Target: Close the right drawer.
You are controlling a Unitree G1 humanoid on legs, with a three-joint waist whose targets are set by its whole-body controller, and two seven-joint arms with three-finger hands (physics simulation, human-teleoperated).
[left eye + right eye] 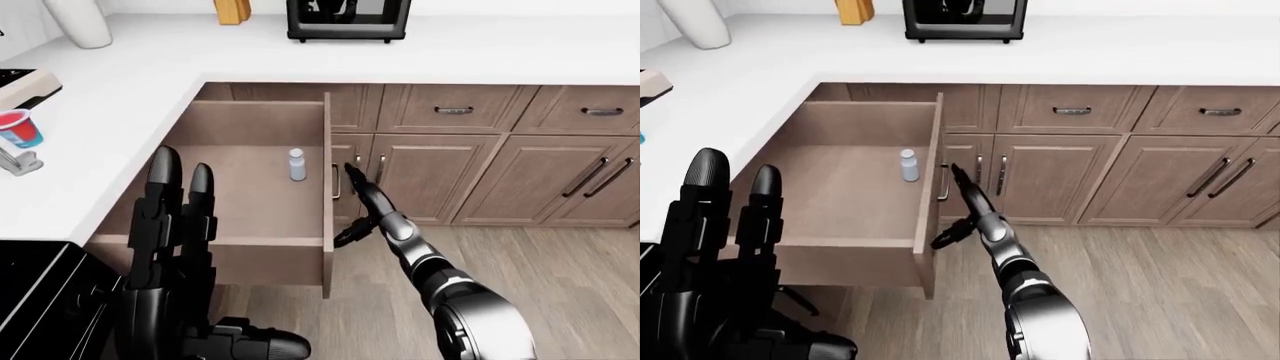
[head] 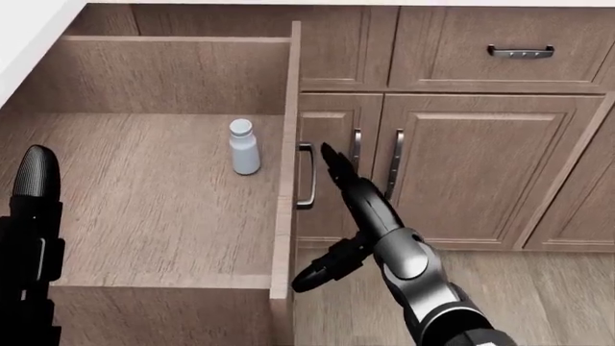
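Right hand (image 2: 337, 173) — black, ribbed fingers, glossy silver-grey forearm behind it; left hand (image 1: 175, 225) — matte black, segmented.

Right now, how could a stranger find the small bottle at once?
Find the white counter, then the one open drawer below its corner. The bottle stands upright inside, near the drawer's front. It is the only object in there, pale with a white cap.
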